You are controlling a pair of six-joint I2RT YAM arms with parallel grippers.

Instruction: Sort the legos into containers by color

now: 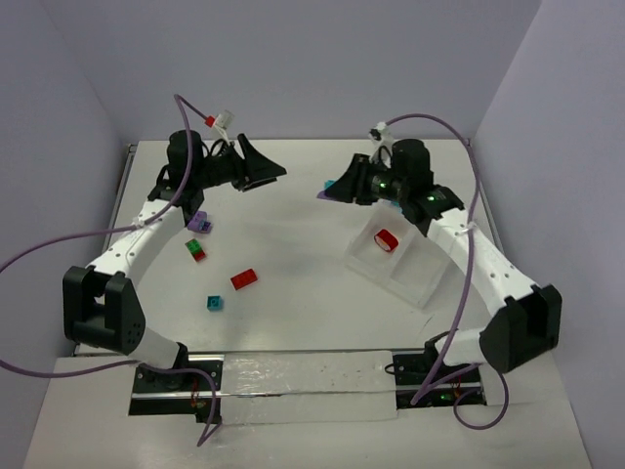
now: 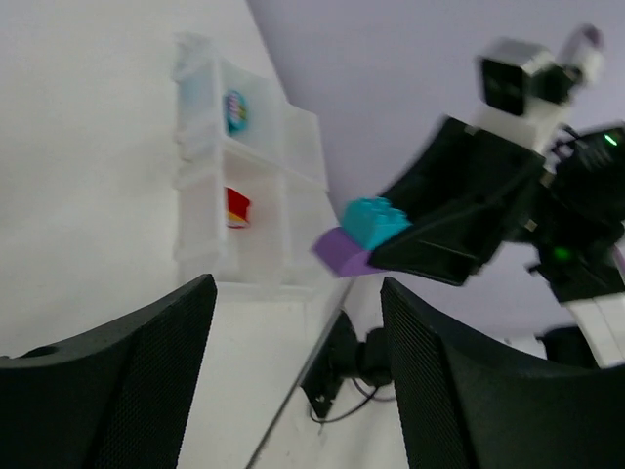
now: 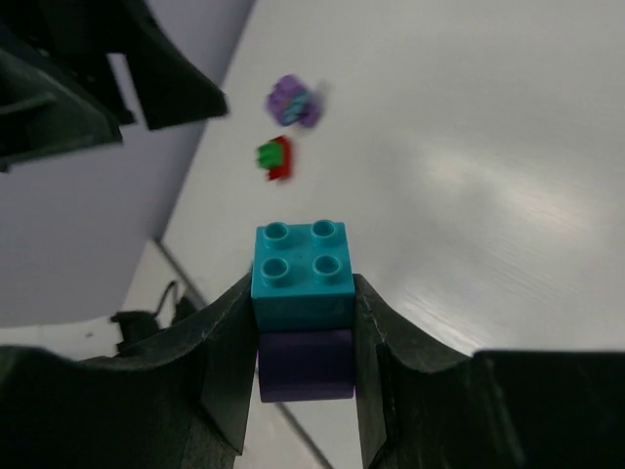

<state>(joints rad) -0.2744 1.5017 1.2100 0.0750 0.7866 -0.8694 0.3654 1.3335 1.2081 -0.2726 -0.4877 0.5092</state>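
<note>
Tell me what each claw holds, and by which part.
Right claw pinches a stacked pair, teal brick on purple brick, by its opposite side faces. Left claw is open and holds nothing.

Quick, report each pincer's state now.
Left pincer: open, holding nothing.
Right pincer: closed on the teal-and-purple brick stack.
</note>
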